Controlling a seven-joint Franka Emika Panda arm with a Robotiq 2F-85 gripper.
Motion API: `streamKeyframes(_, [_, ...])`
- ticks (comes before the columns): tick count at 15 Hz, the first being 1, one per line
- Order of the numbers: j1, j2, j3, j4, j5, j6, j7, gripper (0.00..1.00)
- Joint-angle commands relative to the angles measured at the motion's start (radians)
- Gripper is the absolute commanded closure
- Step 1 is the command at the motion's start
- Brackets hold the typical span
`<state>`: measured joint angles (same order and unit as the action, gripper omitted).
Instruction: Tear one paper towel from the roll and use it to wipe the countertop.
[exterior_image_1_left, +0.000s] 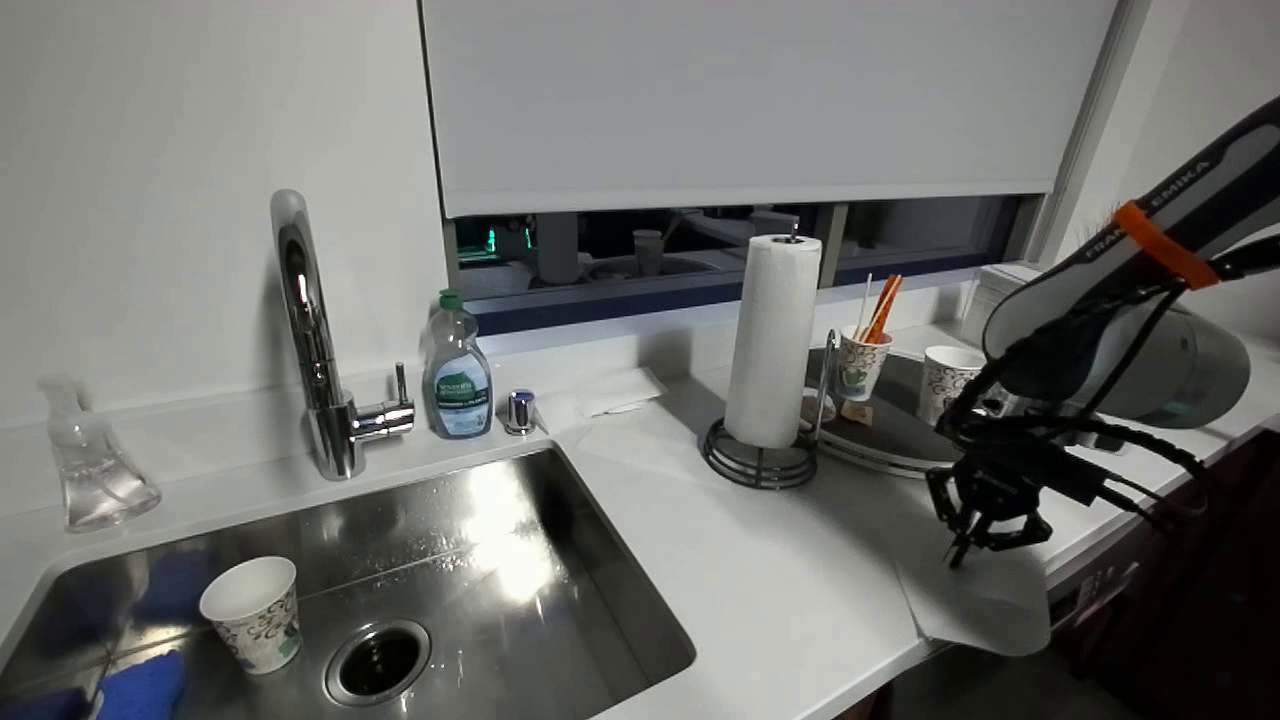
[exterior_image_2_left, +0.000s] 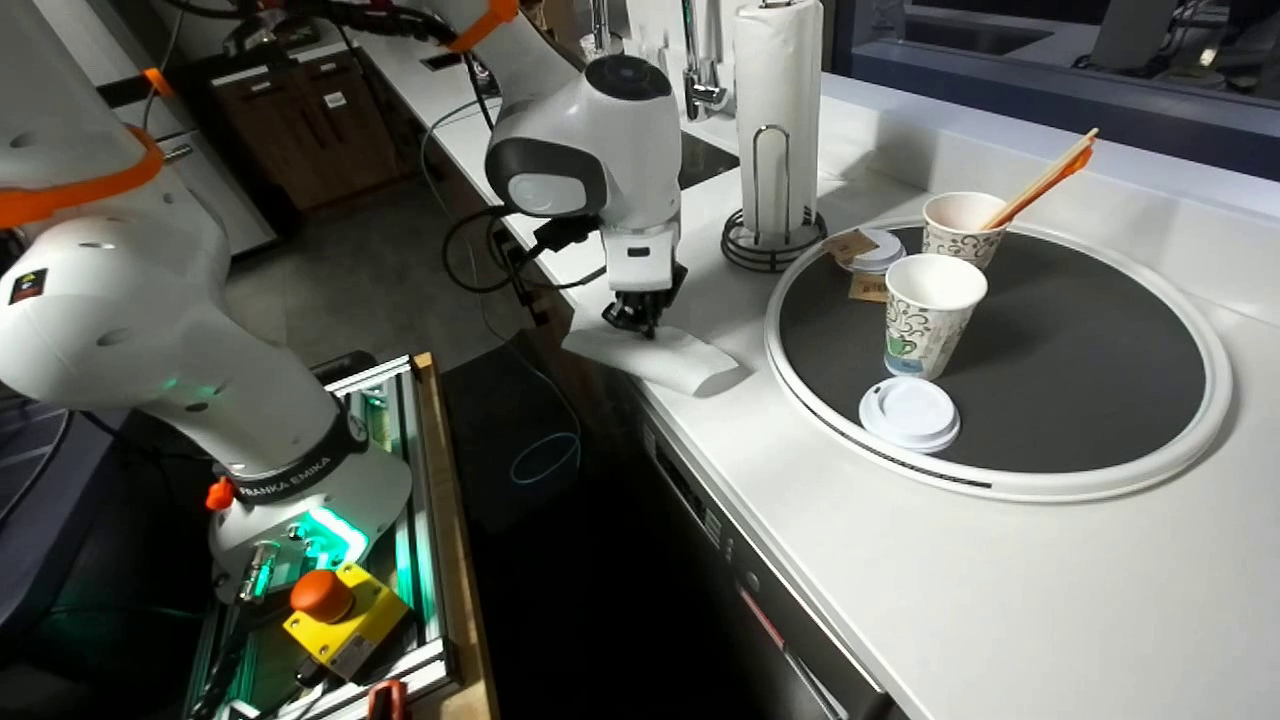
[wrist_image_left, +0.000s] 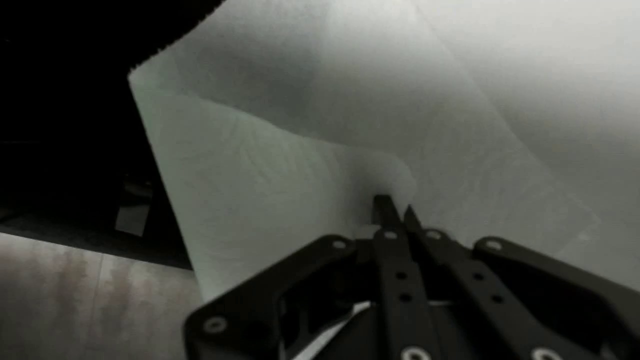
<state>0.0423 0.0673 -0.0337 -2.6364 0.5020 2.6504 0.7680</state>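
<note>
By the front edge of the desk (exterior_image_1_left: 760, 570), the gripper (wrist_image_left: 396, 207) pinches the overhanging paper towel (exterior_image_2_left: 690, 360) by a fold, presumably to drag it for wiping. Nearer the rear edge, a holder (exterior_image_1_left: 760, 483) props the roll (exterior_image_1_left: 775, 340) upright.

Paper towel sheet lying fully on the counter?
No, in an exterior view the paper towel sticks out past the front of the countertop.

“FRANKA EMIKA” on the robot arm (exterior_image_2_left: 230, 370) — on the soap bottle (exterior_image_1_left: 458, 360), a blurred label (exterior_image_1_left: 462, 398).
</note>
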Motion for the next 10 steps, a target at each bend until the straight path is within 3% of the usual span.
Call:
streamKeyframes(1, [-0.071, 0.023, -0.067, -0.032, -0.111, 0.033, 0.135, 1.00])
streamKeyframes(6, [-0.158, 0.041, -0.154, 0.023, -0.191, -0.019, 0.253, 1.00])
streamKeyframes(10, [-0.127, 0.064, -0.131, 0.083, -0.286, -0.090, 0.290, 1.00])
